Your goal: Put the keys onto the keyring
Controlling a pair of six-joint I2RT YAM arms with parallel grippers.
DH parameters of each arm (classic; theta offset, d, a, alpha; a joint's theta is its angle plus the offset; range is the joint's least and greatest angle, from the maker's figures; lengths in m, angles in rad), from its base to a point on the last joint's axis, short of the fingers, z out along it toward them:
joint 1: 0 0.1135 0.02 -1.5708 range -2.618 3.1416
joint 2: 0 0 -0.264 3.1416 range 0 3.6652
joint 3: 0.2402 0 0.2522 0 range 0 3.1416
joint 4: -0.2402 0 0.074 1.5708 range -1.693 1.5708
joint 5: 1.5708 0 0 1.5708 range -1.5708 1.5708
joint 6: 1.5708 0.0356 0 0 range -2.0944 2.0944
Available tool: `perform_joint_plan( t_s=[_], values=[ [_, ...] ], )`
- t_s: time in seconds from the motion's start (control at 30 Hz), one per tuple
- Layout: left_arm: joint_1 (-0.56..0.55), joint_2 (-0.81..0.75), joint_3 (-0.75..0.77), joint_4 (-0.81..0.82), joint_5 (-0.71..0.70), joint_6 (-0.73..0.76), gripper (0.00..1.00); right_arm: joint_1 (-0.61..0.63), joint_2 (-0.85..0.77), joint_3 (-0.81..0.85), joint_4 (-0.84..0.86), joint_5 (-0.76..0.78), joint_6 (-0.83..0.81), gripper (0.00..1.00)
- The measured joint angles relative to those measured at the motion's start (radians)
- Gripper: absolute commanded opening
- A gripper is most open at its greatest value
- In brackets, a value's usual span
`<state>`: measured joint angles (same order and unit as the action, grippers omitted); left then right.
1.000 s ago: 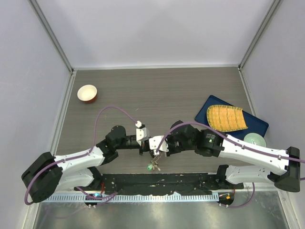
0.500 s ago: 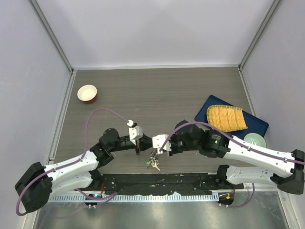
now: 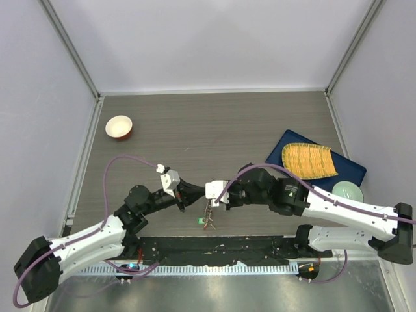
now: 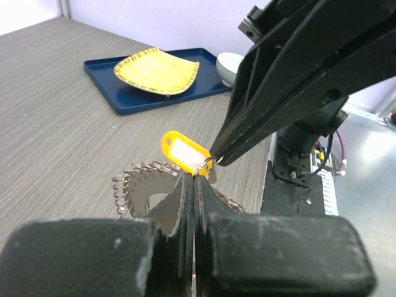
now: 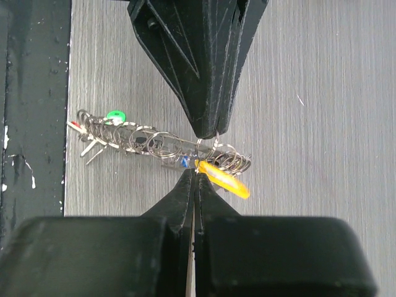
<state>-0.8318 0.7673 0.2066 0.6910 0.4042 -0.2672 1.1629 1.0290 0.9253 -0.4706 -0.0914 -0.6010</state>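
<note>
meeting at keyring (image 5: pixel 148 143), left claw (image 4: pixel 194 179), right claw (image 5: pixel 194 176) shut

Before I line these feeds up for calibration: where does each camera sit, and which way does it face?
Top external: above and behind the arm bases, looking down on the table; both arms, left hand and right hand nearly tip to tip.
Left wrist: on the left arm, looking along its shut fingers toward the right hand and blue tray.
Right wrist: on the right arm, looking down past its shut fingers at the keyring, left hand opposite.
Shared: both wrist views show the keyring and yellow tag.
</note>
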Motion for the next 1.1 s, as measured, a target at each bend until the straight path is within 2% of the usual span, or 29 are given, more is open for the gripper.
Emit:
perform_joint_plan(
  t_s=[0.33,0.37,0.4,0.43,0.57,0.67,0.7,0.83,0.87,0.9,1.1],
  values=[
    [-0.003,-0.122,-0.064,-0.01,-0.231,-0.069,0.01,0.0,0.077,-0.026,0.179,0.042,0.016,0.01],
    [-0.004,-0.126,-0.067,-0.012,-0.264,-0.076,0.04,0.0,0.085,-0.026,0.198,0.062,0.017,0.01],
    [-0.005,-0.128,-0.068,-0.014,-0.287,-0.081,0.15,0.0,0.093,-0.026,0.214,0.075,0.018,0.01],
    [-0.005,-0.13,-0.068,-0.016,-0.317,-0.09,0.22,0.0,0.103,-0.026,0.234,0.095,0.02,0.01],
    [0.002,-0.163,-0.067,-0.04,-0.489,-0.106,0.33,-0.004,0.153,-0.016,0.25,0.175,0.031,0.01],
    [0.008,-0.221,-0.064,-0.088,-0.605,-0.114,0.46,-0.027,0.216,0.008,0.244,0.218,0.032,0.01],
    [0.008,-0.243,-0.058,-0.119,-0.644,-0.116,0.52,-0.043,0.238,0.025,0.245,0.227,0.033,0.01],
    [0.008,-0.323,-0.006,-0.269,-0.797,-0.126,0.65,-0.15,0.343,0.125,0.264,0.233,0.06,0.01],
    [0.008,-0.341,0.013,-0.311,-0.834,-0.127,0.68,-0.182,0.377,0.163,0.271,0.231,0.068,0.01],
    [0.008,-0.359,0.032,-0.353,-0.868,-0.13,0.76,-0.211,0.416,0.21,0.278,0.228,0.079,0.01],
    [0.008,-0.389,0.172,-0.608,-1.022,-0.176,1.0,-0.312,0.626,0.443,0.355,0.251,0.134,0.01]
  ],
)
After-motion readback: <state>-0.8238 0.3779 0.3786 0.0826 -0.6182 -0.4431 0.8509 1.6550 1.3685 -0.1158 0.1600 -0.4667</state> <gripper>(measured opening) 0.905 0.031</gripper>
